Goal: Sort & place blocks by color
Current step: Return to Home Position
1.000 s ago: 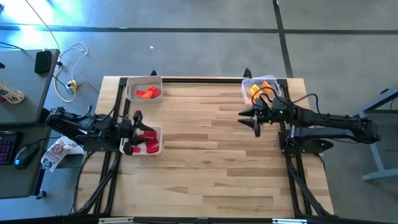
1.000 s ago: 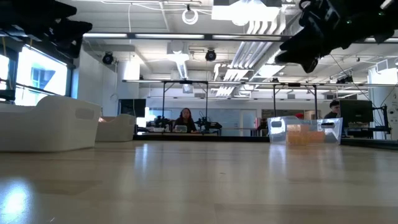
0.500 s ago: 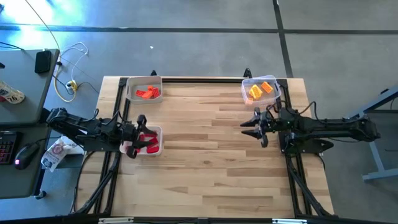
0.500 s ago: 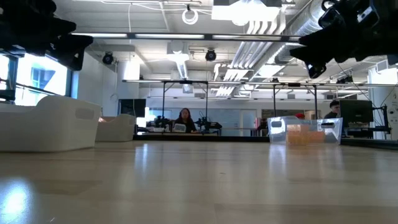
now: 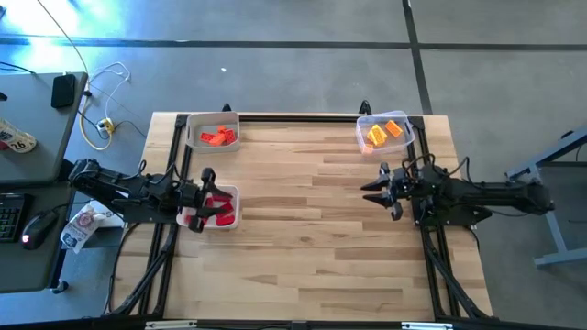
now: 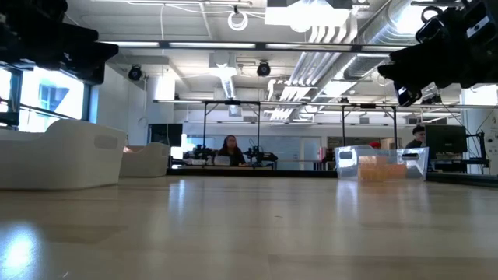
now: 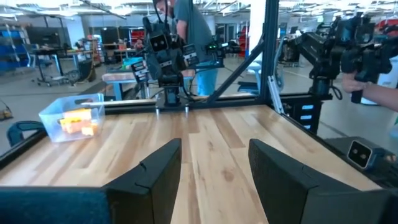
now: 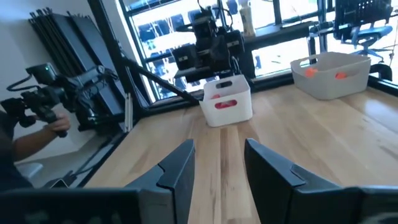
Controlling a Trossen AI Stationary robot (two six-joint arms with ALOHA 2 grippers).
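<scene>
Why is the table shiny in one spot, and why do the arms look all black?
Low view: the table mirrors the bright window as a pale patch at near left, and the left arm and right arm are dark shapes against the ceiling lights. High view: the table shows no glare.

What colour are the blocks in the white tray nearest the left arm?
The blocks are red; the high view shows it best.

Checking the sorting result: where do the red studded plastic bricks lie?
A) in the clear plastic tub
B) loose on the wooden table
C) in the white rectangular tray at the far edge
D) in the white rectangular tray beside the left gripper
D: the red bricks lie in the white tray beside the left gripper; the far white tray holds orange bricks.
</scene>
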